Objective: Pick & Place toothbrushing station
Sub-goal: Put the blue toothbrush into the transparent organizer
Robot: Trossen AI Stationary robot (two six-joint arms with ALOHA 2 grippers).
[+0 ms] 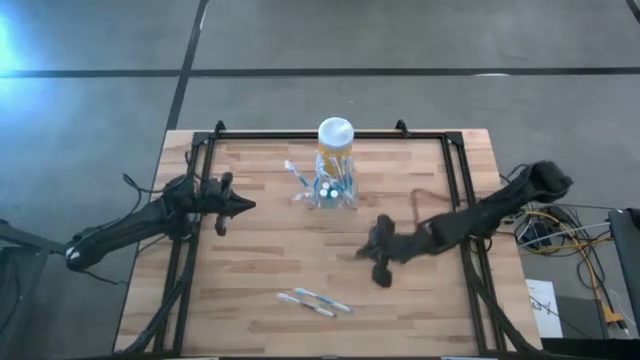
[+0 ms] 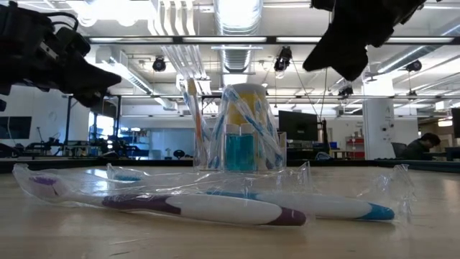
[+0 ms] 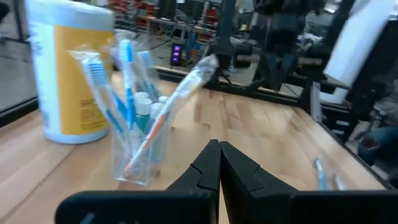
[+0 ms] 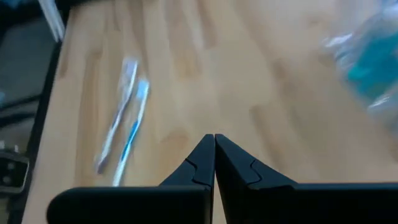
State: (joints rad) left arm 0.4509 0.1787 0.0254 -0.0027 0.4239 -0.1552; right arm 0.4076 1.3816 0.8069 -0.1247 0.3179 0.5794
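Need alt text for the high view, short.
Overhead: a clear toothbrushing station holding toothbrushes stands near the wooden table's far edge, beside a yellow jar. Two wrapped toothbrushes lie near the front. Left end effector and right end effector are shut, empty.

The right claw [image 4: 214, 142] shows closed, fingertips meeting above a pale wooden surface [image 4: 205, 74]. At ten o'clock from it lie two wrapped toothbrushes [image 4: 124, 121] side by side. At two o'clock sits a blurred teal shape.
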